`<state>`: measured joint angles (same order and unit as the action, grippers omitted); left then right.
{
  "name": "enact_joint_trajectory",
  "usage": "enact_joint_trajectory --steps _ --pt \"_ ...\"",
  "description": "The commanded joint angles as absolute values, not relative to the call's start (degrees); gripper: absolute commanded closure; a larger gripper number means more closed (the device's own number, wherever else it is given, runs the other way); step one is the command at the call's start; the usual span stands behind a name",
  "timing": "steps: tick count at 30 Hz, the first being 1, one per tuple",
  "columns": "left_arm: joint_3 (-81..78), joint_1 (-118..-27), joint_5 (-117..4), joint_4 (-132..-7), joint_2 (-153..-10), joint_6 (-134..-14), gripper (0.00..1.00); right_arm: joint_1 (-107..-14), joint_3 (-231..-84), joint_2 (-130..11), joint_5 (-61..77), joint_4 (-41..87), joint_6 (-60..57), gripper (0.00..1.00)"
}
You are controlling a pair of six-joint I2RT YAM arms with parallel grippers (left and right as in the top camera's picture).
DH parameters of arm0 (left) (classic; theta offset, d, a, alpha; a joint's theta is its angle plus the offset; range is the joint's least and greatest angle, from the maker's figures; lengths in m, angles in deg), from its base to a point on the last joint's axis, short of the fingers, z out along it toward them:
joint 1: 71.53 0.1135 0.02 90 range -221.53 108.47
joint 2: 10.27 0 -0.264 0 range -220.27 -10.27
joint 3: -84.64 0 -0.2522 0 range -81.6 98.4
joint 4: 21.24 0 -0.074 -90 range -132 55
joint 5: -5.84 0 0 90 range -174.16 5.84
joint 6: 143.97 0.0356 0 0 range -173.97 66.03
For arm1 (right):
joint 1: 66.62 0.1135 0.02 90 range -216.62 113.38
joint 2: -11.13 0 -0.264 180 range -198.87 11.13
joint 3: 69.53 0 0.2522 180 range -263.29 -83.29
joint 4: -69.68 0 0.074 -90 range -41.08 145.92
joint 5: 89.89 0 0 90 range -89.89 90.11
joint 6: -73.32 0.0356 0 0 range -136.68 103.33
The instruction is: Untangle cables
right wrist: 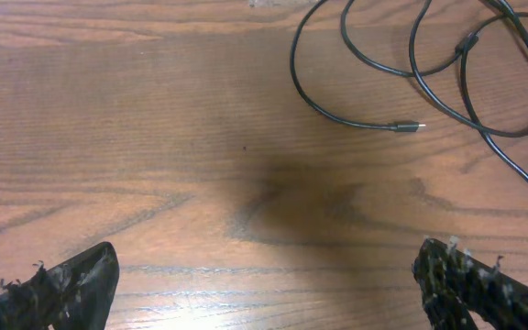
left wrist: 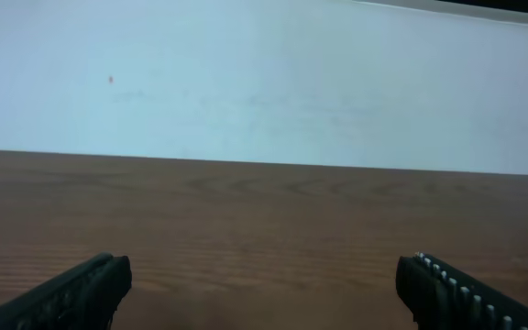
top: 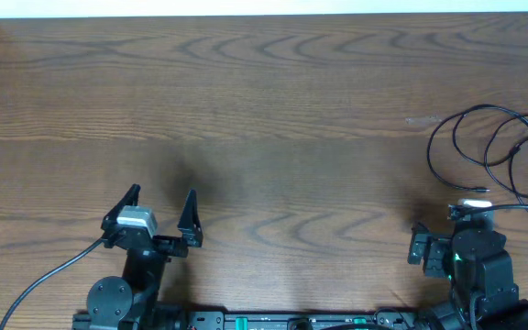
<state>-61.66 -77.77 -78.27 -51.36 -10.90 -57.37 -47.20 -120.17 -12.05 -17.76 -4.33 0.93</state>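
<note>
Standing with jaws apart and empty, the left gripper (top: pixel 163 191) sits lower left and the right gripper (right wrist: pixel 266 252) lower right of the overhead view. The cables (right wrist: pixel 374 124) lie in overlapping loops at the right edge, untouched. By my judgement, all the untangling remains.
</note>
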Motion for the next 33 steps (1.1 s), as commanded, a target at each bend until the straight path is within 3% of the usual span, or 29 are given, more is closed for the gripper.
enact_joint_trajectory --steps 1,26,33 --pt "-61.9 -76.81 -79.3 -50.47 -10.35 -57.92 0.02 -46.76 -119.8 -11.7 -18.81 -4.35 1.72 0.01" --pt "-81.35 -76.72 -82.32 -23.01 -10.35 -58.99 0.02 -46.76 -119.8 -11.7 -18.81 -4.35 1.72 0.01" --pt "-81.39 -76.61 -84.39 -23.97 -10.33 -58.97 0.02 -46.76 -119.8 -11.7 -18.81 -4.35 1.72 0.01"
